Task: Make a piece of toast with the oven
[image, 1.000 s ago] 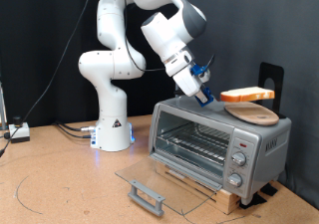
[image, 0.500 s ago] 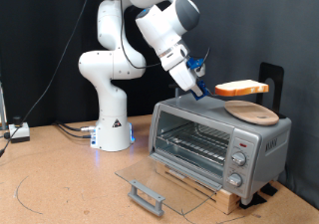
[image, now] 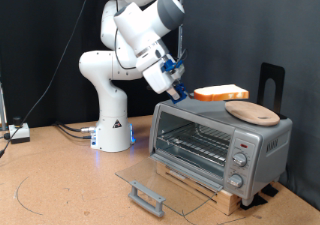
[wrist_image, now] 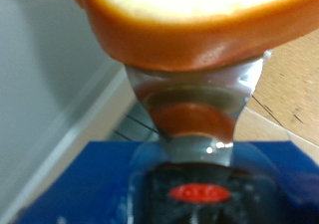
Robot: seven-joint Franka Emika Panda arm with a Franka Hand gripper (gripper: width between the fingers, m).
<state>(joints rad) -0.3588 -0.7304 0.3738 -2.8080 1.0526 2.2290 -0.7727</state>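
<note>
the piece of toast (image: 221, 92) lies on a spatula pinched between the closed fingers of the gripper (image: 184, 89) and is held in the air above the oven (image: 220, 142), whose door is folded down. the carrying step is in hand; lowering the toast level with the rack is judged necessary.

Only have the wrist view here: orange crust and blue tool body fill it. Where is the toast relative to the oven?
Observer: The exterior view shows the piece of toast in the air above the top of the oven, towards the exterior view's left end of it, not touching.
Operator: Door state?
Observer: The glass door is dropped fully open, lying flat in front, and the wire rack inside carries nothing.
Operator: What's on the oven top?
Observer: A round wooden board lies at the exterior view's right end.
Operator: Grip okay?
Observer: The tool is shut on the handle of a spatula carrying the toast, which sticks out level towards the exterior view's right.
</note>
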